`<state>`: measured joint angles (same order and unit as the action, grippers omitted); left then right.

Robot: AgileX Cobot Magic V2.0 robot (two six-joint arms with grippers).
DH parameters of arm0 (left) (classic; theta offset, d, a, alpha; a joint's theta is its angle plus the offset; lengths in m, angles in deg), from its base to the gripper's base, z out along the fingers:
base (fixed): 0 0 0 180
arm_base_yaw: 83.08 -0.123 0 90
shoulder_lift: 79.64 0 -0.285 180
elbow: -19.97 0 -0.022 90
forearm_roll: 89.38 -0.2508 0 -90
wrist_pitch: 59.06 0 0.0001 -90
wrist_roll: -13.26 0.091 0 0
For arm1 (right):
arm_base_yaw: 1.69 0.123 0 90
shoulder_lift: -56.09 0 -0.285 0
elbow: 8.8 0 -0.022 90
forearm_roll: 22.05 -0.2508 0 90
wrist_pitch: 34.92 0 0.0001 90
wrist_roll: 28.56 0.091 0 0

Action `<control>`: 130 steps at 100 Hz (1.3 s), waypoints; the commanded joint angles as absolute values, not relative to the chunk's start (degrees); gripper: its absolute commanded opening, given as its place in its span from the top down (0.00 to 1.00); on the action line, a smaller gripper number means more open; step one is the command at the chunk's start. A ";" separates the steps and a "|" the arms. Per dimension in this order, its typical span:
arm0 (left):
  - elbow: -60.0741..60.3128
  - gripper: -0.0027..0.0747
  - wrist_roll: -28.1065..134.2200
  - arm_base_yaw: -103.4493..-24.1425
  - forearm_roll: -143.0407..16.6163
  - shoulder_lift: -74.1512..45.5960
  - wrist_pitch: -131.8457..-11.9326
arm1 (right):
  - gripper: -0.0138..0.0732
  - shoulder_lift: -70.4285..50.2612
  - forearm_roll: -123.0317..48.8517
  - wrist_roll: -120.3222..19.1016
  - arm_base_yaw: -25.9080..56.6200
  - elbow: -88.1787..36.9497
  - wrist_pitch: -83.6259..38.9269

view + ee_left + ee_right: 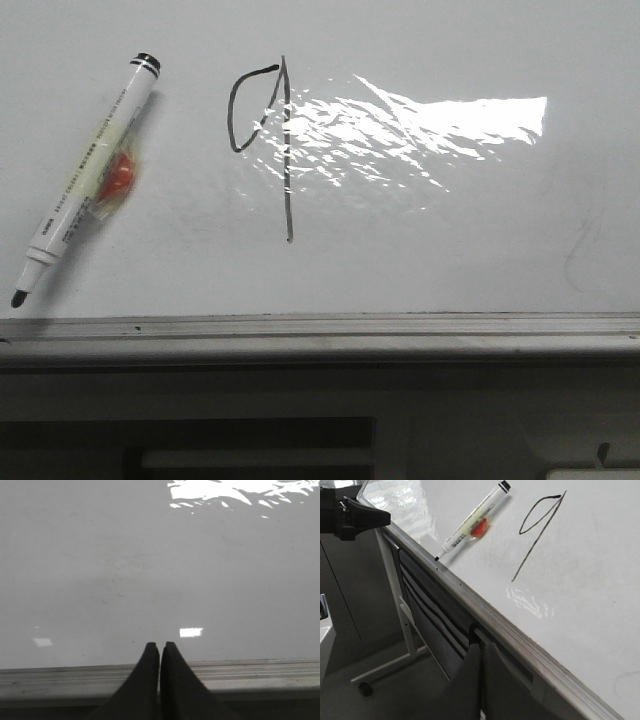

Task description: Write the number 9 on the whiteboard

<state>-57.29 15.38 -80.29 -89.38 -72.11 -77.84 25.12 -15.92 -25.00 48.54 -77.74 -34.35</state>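
The number 9 [270, 140] sits mid-whiteboard [450, 240], marker [90, 175] beside; both claws [160, 647] [481, 647] seemingly pinched closed, empty.

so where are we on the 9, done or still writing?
Looks done: the number 9 is drawn on the whiteboard, loop joined to a long stem. The marker lies uncapped on the board, left of the figure. Nothing is in hand: left claw and right claw are both shut and empty. Nothing obvious left.

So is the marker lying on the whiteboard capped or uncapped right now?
Uncapped. The marker lies flat on the whiteboard, left of the number 9, its bare black tip exposed. No cap in view.
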 commanded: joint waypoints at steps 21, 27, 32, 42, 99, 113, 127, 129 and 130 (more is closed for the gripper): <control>-58.39 0.99 15.53 -80.20 -89.38 -73.68 -74.58 | 0.91 24.92 -14.96 -25.38 46.89 -76.33 -40.97; -58.39 0.99 15.53 -80.20 -89.38 -73.68 -74.58 | 0.91 25.03 -14.88 -25.46 43.92 -76.83 -43.38; -58.39 0.99 15.53 -80.20 -89.38 -73.68 -74.58 | 0.91 25.14 -14.88 -25.46 40.64 -77.60 -45.50; -58.39 0.99 15.53 -80.20 -89.38 -73.68 -74.58 | 0.91 25.85 -14.88 -25.46 32.22 -80.20 -52.46; -58.39 0.99 15.53 -80.20 -89.38 -73.68 -74.58 | 0.91 49.77 -13.87 -21.10 -1.79 -88.25 -25.29; -58.39 0.99 15.53 -80.20 -89.38 -73.68 -74.58 | 0.91 49.87 -13.87 -22.11 -1.91 -88.25 -17.10; -58.39 0.99 15.53 -80.20 -89.38 -73.68 -74.58 | 0.91 49.87 -13.87 -22.23 -1.91 -88.25 -16.67; -58.39 0.99 15.53 -80.20 -89.38 -73.68 -74.58 | 0.91 49.87 -13.87 -22.23 -1.91 -88.25 -16.67; -58.39 0.99 15.53 -80.20 -89.38 -73.68 -74.58 | 0.91 49.87 -13.87 -22.23 -1.91 -88.25 -16.67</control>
<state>-57.29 15.38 -80.29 -89.38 -72.11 -77.84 48.92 -14.71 -21.44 -1.51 -86.71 -16.31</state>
